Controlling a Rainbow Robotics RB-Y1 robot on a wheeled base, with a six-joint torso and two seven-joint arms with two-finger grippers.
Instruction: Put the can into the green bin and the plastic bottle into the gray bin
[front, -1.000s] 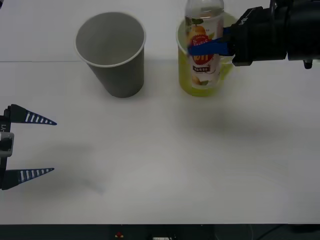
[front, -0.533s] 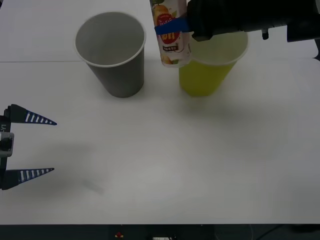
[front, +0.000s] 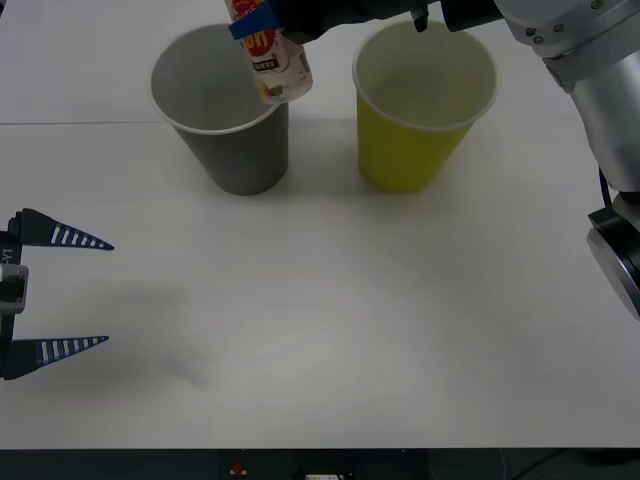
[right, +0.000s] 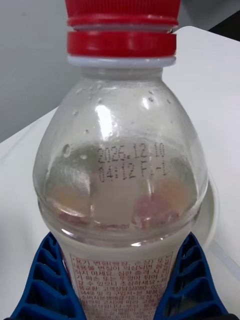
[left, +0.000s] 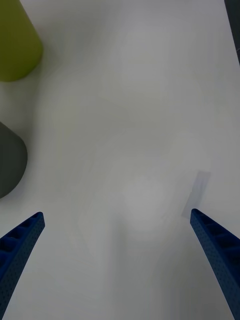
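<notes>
White tabletop (front: 330, 330): your right gripper (front: 262, 22) clamps the clear red-capped plastic bottle (front: 272, 60) above the dark-gray cup-shaped bin (front: 225, 110) (left gripper (front: 60, 292) idles, spread); centre it, then release.

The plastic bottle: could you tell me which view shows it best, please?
The right wrist view: the plastic bottle shows its red cap and printed date, clamped by the right gripper. The front view shows its lower label over the gray bin.
</notes>
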